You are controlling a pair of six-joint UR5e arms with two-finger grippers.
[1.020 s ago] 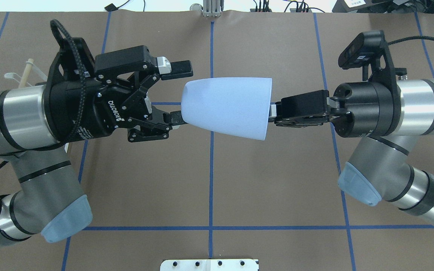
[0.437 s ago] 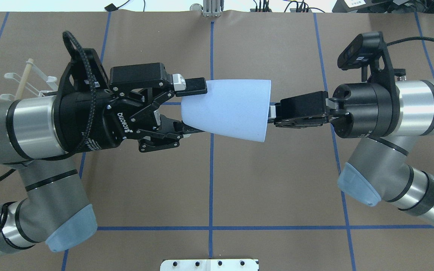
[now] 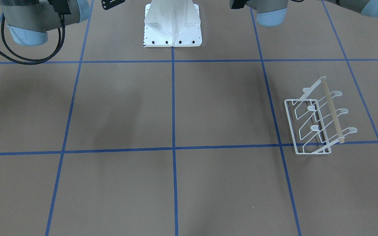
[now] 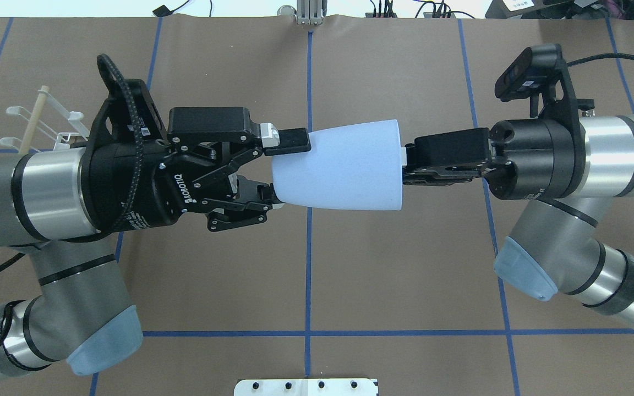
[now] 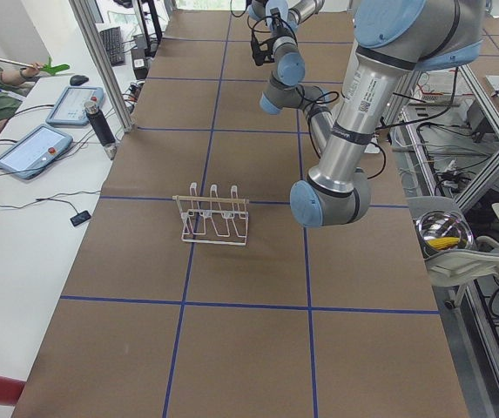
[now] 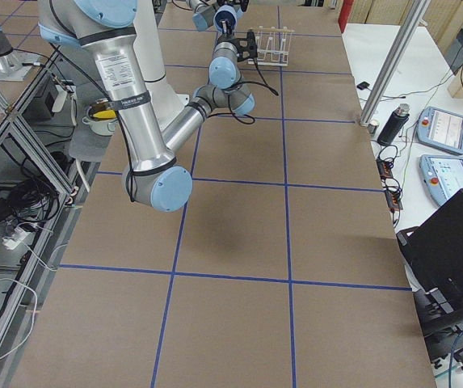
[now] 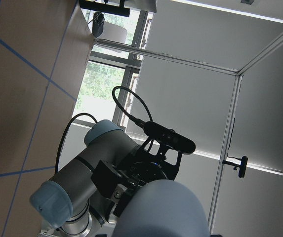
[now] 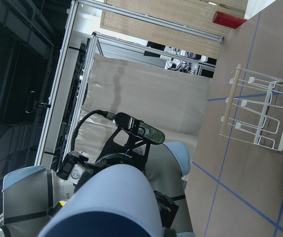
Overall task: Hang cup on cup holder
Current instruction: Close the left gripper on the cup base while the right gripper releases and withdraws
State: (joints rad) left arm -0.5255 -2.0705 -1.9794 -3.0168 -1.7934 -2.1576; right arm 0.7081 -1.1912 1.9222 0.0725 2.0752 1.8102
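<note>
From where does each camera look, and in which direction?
Front-facing: across the table, steeply down on the white wire rack with wooden rod; arm elbows, base at top.
Overhead: behind the robot, looking down; both arms, left gripper holds the pale blue-grey plastic tumbler, right gripper is releasing it.
Exterior left: table's end; left arm near.
Exterior right: opposite end; right arm near.
Left wrist: along the tumbler toward the right arm.
Right wrist: along the tumbler toward the left arm.
Shared: both side views show the rack.

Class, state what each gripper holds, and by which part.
The right gripper is releasing the cup at its wide rim; the left gripper clamps its narrow closed end.
</note>
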